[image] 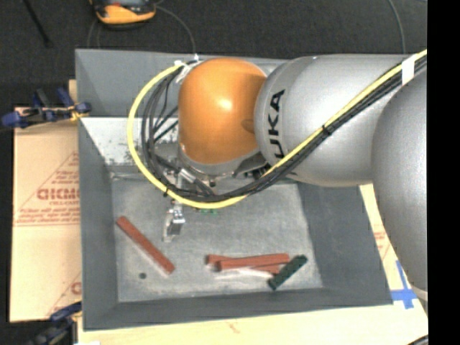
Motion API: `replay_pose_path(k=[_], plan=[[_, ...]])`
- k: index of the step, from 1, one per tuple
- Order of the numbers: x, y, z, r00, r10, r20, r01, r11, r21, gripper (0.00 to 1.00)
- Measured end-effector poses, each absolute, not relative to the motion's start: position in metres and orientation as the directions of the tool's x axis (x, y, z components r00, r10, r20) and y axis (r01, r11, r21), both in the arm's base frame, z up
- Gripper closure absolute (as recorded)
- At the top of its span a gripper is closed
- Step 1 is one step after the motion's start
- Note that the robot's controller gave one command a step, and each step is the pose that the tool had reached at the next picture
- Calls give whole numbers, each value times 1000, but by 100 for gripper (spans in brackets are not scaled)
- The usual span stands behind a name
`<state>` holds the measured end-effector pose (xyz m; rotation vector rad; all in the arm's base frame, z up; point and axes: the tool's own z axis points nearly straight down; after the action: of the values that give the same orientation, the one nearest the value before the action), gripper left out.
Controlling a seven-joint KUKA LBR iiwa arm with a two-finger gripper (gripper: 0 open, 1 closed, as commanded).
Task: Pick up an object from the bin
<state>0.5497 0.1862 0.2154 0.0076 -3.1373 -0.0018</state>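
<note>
My gripper reaches down from under the orange wrist cover over the middle-left of the bin floor, and one metal fingertip shows. A reddish-brown flat stick lies diagonally just left of and below that fingertip, apart from it. A second reddish-brown stick lies flat near the front wall, with a pale piece under it. A dark green stick rests at its right end. A small green bit peeks out under the wrist.
The arm and its orange cover hide the back half of the bin. A small dark speck lies on the floor near the front left. Bare grey floor lies between the two reddish sticks.
</note>
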Motion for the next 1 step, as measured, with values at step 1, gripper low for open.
replay_pose_path(k=[1], plan=[[552, 185, 219, -1000, -1, -3, -1, 1000, 3, 0]])
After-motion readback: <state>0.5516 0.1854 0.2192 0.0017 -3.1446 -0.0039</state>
